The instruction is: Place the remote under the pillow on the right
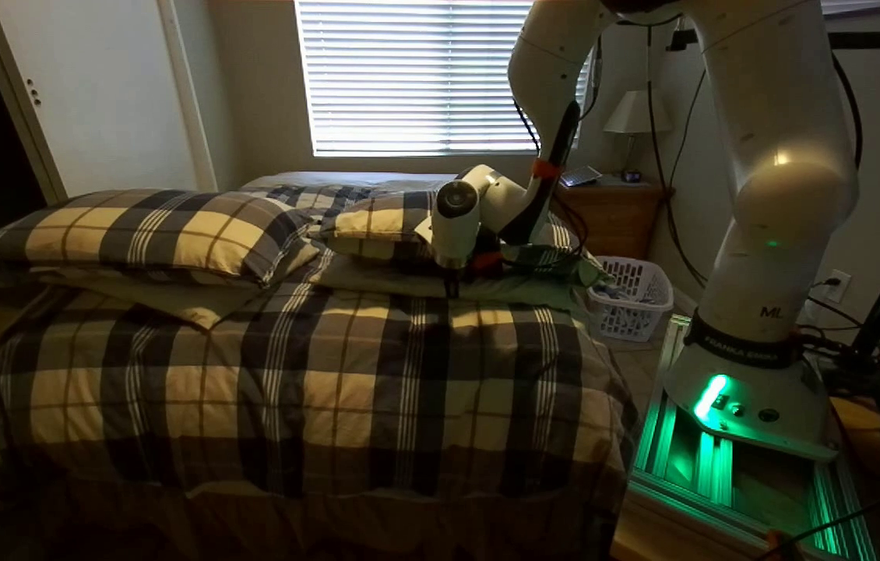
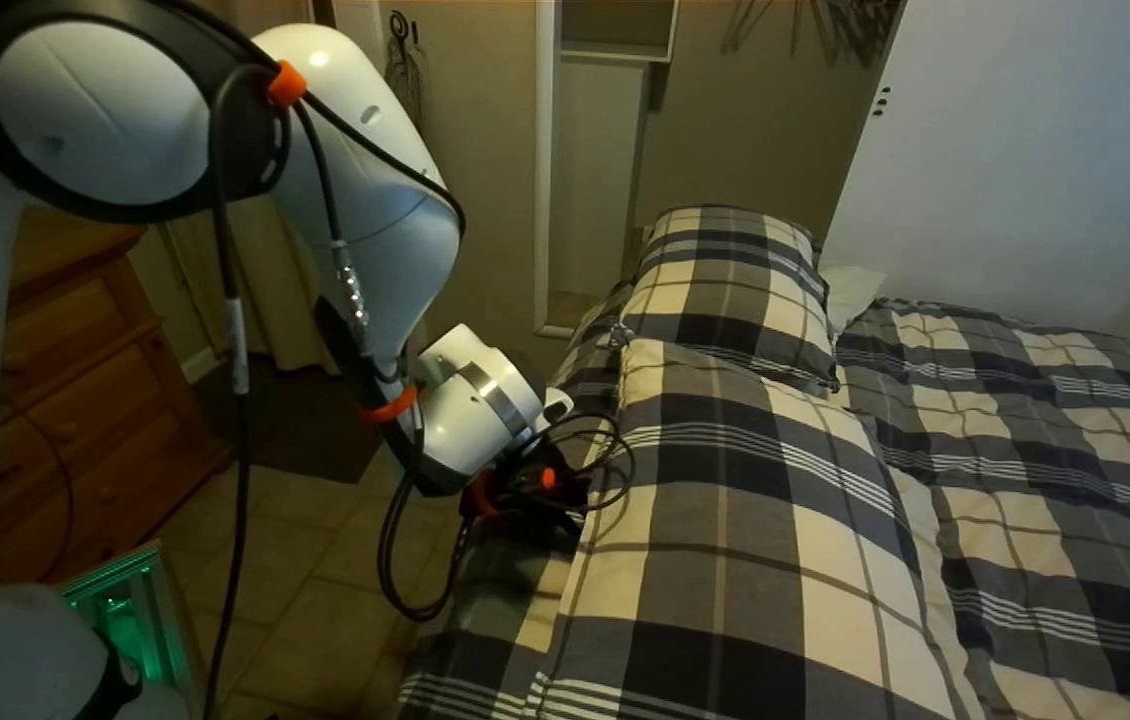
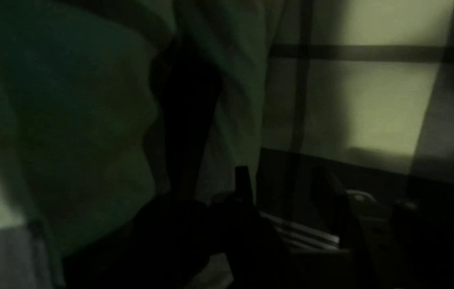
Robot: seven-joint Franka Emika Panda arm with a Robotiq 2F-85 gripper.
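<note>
The pillow on the right is flattish, cream and dark navy plaid. It shows in both exterior views (image 1: 378,220) (image 2: 725,560). In the wrist view its greenish edge (image 3: 82,100) hangs in folds at the left. My gripper (image 1: 452,287) points down at the pillow's edge, close above the plaid bedspread (image 1: 362,389). In the wrist view the gripper (image 3: 283,172) is open, with bedspread showing between its fingers. The remote is not clearly visible. A dark long shape (image 3: 189,120) lies in the fold beside the fingers; I cannot tell whether it is the remote or shadow.
A plumper plaid pillow (image 1: 144,234) lies beside the flat one, also seen in an exterior view (image 2: 725,285). A white laundry basket (image 1: 631,304) and wooden nightstand (image 1: 615,218) with a lamp (image 1: 637,113) stand past the bed. Loose cables (image 2: 615,450) hang around my wrist.
</note>
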